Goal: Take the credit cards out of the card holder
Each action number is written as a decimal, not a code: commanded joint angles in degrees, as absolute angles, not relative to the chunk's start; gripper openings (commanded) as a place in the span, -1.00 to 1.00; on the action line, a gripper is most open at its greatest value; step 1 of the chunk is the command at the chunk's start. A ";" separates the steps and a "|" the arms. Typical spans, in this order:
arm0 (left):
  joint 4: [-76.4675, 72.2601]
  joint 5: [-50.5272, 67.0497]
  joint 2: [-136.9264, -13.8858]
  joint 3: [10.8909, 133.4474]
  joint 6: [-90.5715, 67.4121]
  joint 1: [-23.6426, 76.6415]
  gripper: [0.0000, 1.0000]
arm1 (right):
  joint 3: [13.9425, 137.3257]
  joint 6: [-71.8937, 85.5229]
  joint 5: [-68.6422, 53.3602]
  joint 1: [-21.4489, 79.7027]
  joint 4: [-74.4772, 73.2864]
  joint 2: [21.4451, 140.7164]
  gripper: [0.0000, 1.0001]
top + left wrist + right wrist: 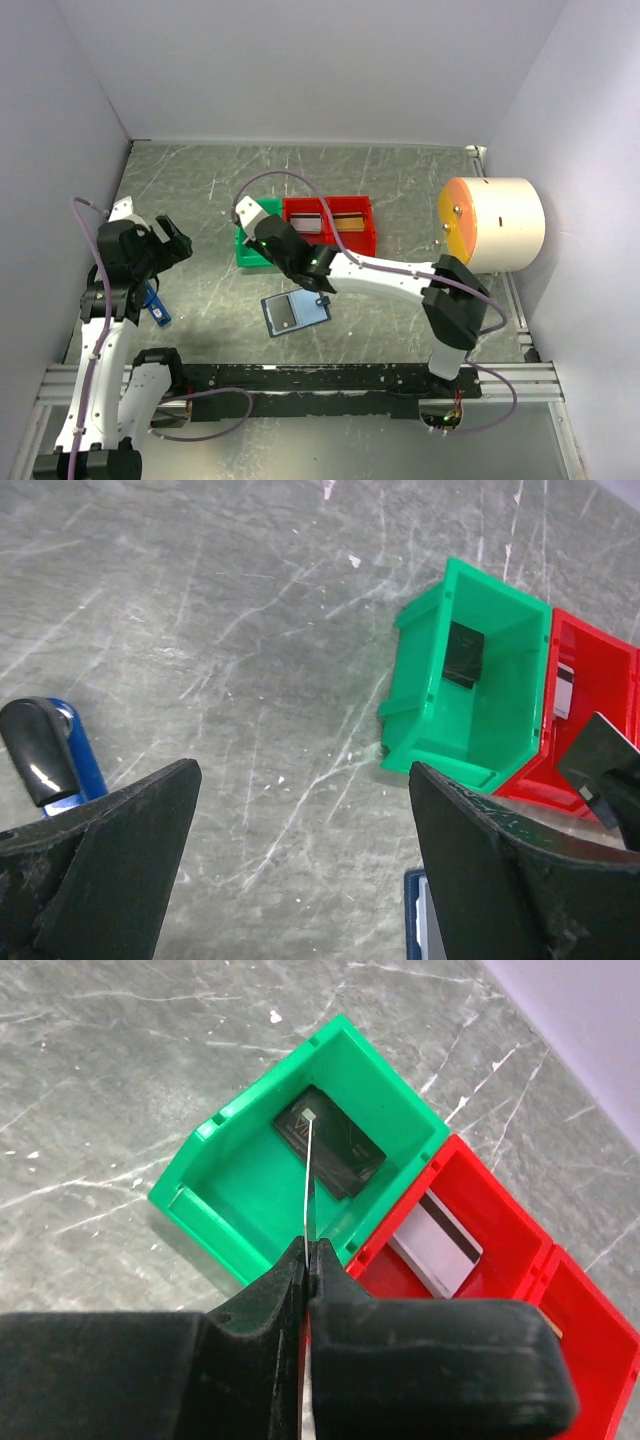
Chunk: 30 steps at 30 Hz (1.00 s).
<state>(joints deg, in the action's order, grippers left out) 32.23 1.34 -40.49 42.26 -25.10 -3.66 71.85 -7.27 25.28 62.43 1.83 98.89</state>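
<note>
We are seeing right jaws clamping thin card (309, 1180) edge-on above green bin (235, 1185); dark card (345, 1150) lying inside it; striped grey card (440, 1250) lying in red bin (505, 1225); card holder (295, 313) lying open near counter (400, 190) front edge, centre; left jaws hanging wide apart.

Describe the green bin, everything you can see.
Green bin: small open-topped box, glossy moulded plastic by the look of it, upright on the scratched grey table, one side butted against the red bin. One dark card lies inside. The right gripper hangs above it, shut on a thin card seen edge-on.
</note>
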 commanded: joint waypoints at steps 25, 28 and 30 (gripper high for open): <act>32.97 -6.50 -36.22 42.17 -26.99 -4.05 0.92 | 93.93 -33.66 27.89 56.12 8.52 129.18 -1.00; 32.79 -5.98 -36.63 42.14 -26.64 -4.04 0.91 | 95.45 -35.14 26.92 55.76 9.31 131.27 -1.00; 32.83 -5.97 -36.98 42.22 -26.58 -4.04 0.91 | 97.03 -36.17 27.27 55.64 9.15 133.01 -1.00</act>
<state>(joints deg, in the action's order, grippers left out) 32.99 -6.33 -36.64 42.26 -27.40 -3.66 93.73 -32.49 27.51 56.03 7.01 130.21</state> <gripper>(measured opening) 0.959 0.007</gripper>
